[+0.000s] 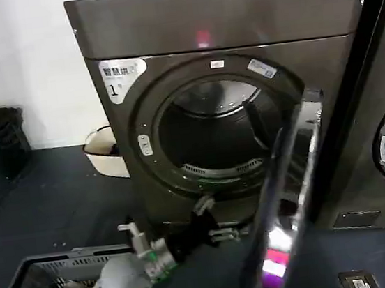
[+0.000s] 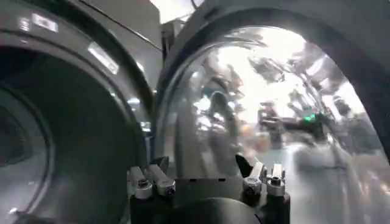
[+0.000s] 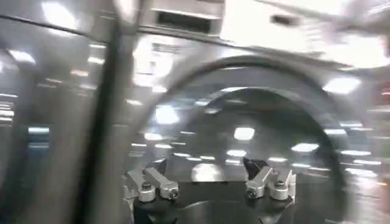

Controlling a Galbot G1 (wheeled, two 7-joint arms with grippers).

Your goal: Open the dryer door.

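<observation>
While swung wide off the dryer (image 1: 163,21), dryer door (image 1: 290,195) standing edge-on; left end effector (image 1: 212,220) hovering released below drum; right end effector (image 3: 210,176) released, facing chrome rim.

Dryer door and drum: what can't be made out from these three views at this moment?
- Inside of the dryer drum: partly dark in the head view, no contents visible.
- Dryer door: seen edge-on in the head view, bottom cut by the frame; its hinge is hidden.
- Left hand: open below the opening; contact with the door unclear.
- Right hand: open; motion blur hides what it faces.
</observation>
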